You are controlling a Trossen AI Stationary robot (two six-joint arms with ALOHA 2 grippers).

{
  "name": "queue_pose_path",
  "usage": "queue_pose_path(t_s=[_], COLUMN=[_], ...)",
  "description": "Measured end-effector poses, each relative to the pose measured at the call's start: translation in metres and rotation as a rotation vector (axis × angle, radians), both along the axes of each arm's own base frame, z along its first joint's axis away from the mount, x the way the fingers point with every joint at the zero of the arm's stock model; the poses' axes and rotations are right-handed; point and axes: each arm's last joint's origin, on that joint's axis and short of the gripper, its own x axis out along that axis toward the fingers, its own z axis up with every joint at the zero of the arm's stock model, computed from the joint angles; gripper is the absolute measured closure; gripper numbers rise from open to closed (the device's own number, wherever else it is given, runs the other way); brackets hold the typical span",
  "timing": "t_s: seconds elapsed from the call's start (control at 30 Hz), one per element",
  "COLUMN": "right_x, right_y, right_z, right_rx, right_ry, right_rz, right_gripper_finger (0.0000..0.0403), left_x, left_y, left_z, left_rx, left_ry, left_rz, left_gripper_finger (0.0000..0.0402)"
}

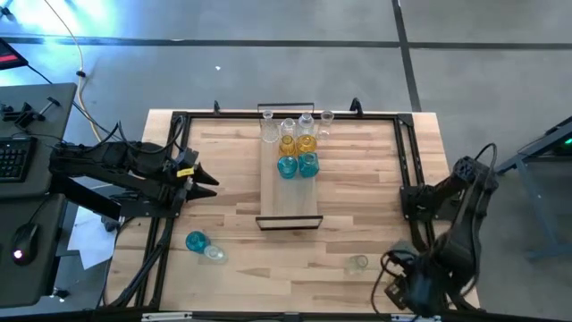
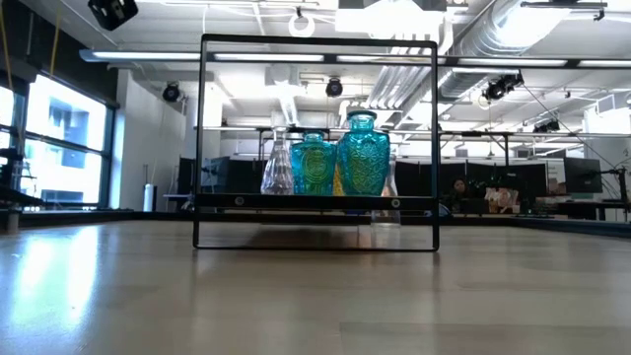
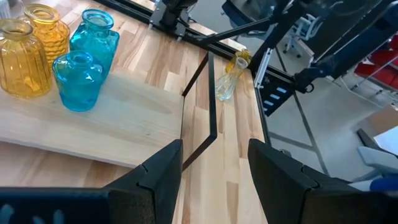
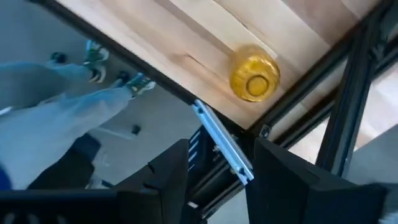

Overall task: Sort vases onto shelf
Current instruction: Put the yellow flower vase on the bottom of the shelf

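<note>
The shelf [image 1: 289, 192] lies in the middle of the table. At its far end stand several vases: clear ones [image 1: 308, 121], amber ones [image 1: 287, 141] and two teal ones [image 1: 308, 165]. A teal vase [image 1: 196, 241] and a clear one [image 1: 214, 253] lie on the table near its front left. A small yellowish vase [image 1: 357, 263] [image 4: 254, 73] stands near the front right edge. My left gripper [image 3: 214, 168] hovers open left of the shelf, holding nothing. My right gripper [image 4: 221, 155] is open at the table's near right corner [image 1: 402, 286], pointing down, short of the yellowish vase.
A black metal frame [image 1: 407, 152] runs along the table's sides and far edge. In the low view the shelf's black end frame [image 2: 317, 202] stands in front of the teal vases [image 2: 362, 153]. Bare wood lies between the shelf and the right rail. A person's legs [image 4: 74, 118] show beyond the near edge.
</note>
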Motion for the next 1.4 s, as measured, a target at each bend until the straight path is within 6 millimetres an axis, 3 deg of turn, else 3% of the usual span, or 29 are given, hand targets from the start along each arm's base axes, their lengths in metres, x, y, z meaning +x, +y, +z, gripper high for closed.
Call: queue_pose_path(t_s=[0.37, 0.63, 0.9, 1.07, 1.4], right_x=[-0.022, -0.025, -0.030, -0.030, -0.027], right_y=[0.020, 0.023, 0.015, 0.012, 0.011], right_z=[-0.070, -0.104, -0.113, -0.115, -0.144], right_rx=[-0.080, -0.052, -0.122, -0.165, -0.130], right_ry=[0.066, 0.096, 0.167, 0.142, 0.099], right_rz=[-0.060, -0.104, -0.121, -0.128, -0.153], right_gripper_finger=[0.0229, 0.0149, 0.0075, 0.0070, 0.0070], left_x=[0.000, 0.000, -0.001, -0.001, -0.001], left_y=[0.000, 0.000, 0.000, 0.000, 0.000], left_z=[0.000, 0.000, -0.003, -0.003, -0.003], left_rx=[-0.053, -0.062, -0.067, -0.079, -0.089], left_ry=[0.009, 0.012, 0.043, 0.048, 0.049], left_rz=[0.024, 0.028, 0.034, 0.040, 0.044], left_gripper_finger=[0.0227, 0.0227, 0.0227, 0.0227, 0.0227])
